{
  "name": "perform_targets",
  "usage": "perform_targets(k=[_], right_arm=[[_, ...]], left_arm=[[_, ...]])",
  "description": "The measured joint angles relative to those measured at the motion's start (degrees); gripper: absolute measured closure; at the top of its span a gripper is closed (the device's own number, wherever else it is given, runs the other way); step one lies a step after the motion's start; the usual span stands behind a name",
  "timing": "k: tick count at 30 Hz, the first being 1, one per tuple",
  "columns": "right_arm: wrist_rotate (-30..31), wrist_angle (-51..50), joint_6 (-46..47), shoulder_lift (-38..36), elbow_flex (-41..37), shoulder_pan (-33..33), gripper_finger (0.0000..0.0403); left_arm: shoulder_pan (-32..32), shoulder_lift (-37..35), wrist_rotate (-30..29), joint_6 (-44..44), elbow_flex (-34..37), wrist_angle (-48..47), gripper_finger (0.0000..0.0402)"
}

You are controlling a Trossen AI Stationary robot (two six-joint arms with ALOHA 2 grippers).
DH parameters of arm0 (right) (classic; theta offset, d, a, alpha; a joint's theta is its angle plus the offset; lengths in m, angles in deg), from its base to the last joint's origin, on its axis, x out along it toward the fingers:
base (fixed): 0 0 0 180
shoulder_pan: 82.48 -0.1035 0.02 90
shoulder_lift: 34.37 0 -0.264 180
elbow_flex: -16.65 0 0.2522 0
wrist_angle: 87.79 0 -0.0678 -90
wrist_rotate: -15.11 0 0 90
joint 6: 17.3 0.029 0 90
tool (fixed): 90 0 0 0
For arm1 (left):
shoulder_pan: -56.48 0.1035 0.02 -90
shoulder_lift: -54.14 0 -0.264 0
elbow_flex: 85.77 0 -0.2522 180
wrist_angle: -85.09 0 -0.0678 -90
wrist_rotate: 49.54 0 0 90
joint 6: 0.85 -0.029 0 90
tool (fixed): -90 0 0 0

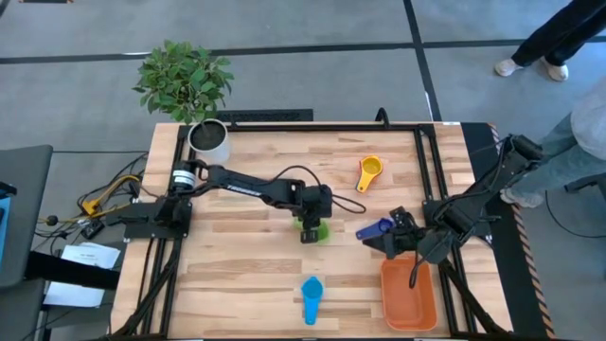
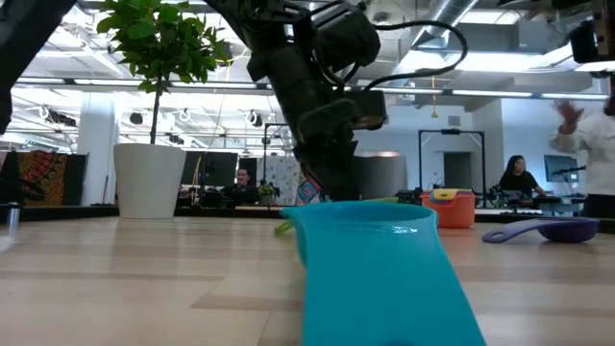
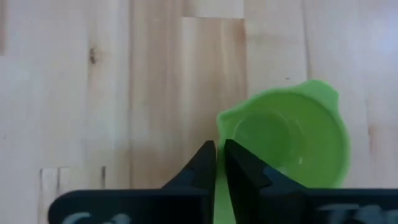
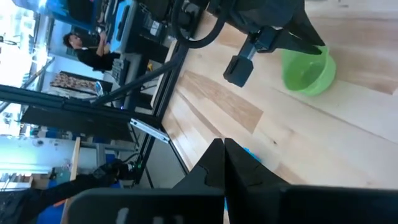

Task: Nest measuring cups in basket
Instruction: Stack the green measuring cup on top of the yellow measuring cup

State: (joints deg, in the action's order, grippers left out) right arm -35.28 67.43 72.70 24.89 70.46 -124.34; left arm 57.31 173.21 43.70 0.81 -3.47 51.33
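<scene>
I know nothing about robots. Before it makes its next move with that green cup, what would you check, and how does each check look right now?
1. Left gripper at the small green plastic measuring cup: ok.
2. Its jaws shut: ok.
3. Cup's handle actually pinched: cannot tell.
4. Cup upright on the wooden table: ok.
5. Way to the shallow orange plastic basket free: probably not ok; the right gripper, jaws shut, sits at its edge.
6. Cups already in the basket: not ok, none seen.
</scene>
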Motion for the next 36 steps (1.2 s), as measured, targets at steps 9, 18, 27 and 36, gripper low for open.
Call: perform_targets(k=[9, 18, 27, 36], right_arm=[[5.6, -5.4, 3.9, 0.7, 0.0, 2.4, 0.0382], [10.2, -9.7, 6.0, 3.3, 0.0, 8.1, 0.0366], [14.1, -6.3, -5.9, 3.8, 0.0, 17.1, 0.0282], [14.0, 3.4, -24.8, 3.7, 0.0, 26.9, 0.0245]], left_arm=[[4.6, -1.3, -2.6, 13.5, 0.0, 2.2, 0.0398], [9.1, -8.3, -1.0, 22.8, 0.0, 12.3, 0.0399], [12.6, -10.9, 2.5, 38.9, 0.0, 29.1, 0.0399], [13.7, -10.9, 1.4, 45.0, 0.0, 35.4, 0.0399]])
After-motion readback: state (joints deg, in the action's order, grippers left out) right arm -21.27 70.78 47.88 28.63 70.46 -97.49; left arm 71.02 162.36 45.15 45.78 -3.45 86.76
